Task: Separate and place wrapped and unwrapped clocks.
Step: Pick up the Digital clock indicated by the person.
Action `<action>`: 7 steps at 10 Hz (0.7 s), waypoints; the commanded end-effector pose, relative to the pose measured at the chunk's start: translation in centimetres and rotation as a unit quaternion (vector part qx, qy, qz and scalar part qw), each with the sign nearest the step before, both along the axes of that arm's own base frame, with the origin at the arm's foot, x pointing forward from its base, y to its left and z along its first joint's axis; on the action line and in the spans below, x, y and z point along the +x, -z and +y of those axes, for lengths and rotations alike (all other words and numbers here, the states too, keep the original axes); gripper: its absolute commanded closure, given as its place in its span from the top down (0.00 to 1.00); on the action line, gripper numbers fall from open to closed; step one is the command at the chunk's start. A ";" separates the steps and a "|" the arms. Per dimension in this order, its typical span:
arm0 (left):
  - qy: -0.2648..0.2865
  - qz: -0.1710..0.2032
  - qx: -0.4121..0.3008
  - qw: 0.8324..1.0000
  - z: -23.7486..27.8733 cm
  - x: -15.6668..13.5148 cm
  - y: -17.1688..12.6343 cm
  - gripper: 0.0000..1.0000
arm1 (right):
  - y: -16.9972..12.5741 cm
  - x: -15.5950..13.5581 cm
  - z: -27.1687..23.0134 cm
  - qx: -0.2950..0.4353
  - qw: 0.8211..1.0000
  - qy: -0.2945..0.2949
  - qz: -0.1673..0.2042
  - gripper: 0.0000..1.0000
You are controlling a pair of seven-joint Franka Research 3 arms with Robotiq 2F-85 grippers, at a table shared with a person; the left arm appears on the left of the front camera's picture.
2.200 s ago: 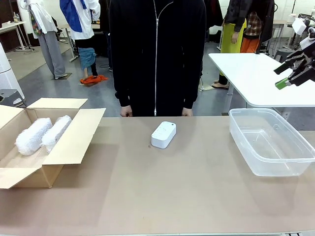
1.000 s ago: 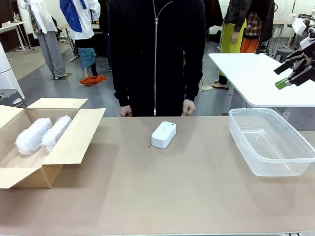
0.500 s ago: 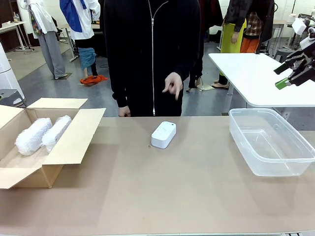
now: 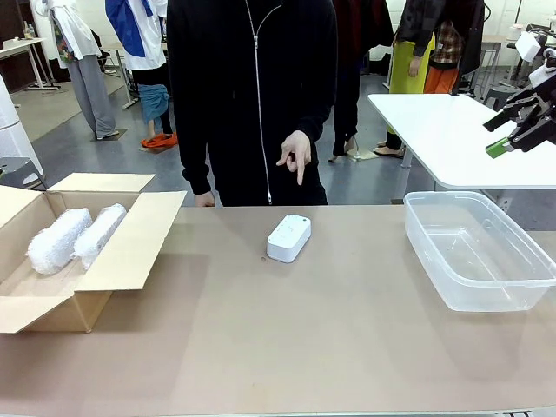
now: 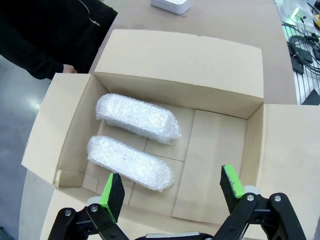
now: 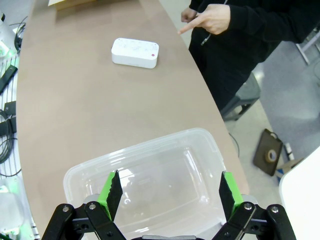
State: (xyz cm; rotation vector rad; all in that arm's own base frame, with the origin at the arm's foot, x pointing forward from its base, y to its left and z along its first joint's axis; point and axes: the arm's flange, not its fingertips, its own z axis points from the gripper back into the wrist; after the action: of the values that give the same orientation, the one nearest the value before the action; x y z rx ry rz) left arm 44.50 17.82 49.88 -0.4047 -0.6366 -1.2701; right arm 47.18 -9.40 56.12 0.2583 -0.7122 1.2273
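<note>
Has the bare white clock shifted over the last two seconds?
No. The bare clock still lies just right of the small dark speck on the table, as before.

The left gripper [image 5: 171,190] and right gripper [image 6: 169,194] look alike: black, jointed jaws with round silver pivot bolts, each tipped with a bright green pad [image 5: 111,191]. The person [image 4: 252,87] wears a black zip-up jacket with a pale zip and long black sleeves reaching the wrists.

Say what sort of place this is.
Likely a robotics lab or workshop: the right gripper over a clear bin, a cardboard box on the worktable, a white table and grey floor behind.
</note>
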 end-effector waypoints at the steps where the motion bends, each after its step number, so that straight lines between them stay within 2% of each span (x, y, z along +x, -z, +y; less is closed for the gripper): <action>1: 0.002 -0.001 -0.005 1.000 0.1 0.0 0.1 1.00 | 0.1 0.1 0.2 0.008 1.000 -0.005 -0.002 1.00; 6: 0.002 -0.001 -0.005 1.000 0.1 0.0 0.1 1.00 | 0.0 0.0 0.0 0.000 1.000 0.000 0.000 1.00; 7: 0.002 -0.001 -0.005 1.000 0.1 0.0 0.1 1.00 | -0.3 -0.2 1.3 -0.006 1.000 -0.021 0.000 1.00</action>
State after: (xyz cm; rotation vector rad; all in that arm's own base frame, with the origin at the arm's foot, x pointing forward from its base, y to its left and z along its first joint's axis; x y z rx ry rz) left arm 44.52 17.78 49.88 -0.4048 -0.6362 -1.2710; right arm 47.17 -9.09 56.19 0.2594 -0.7103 1.2351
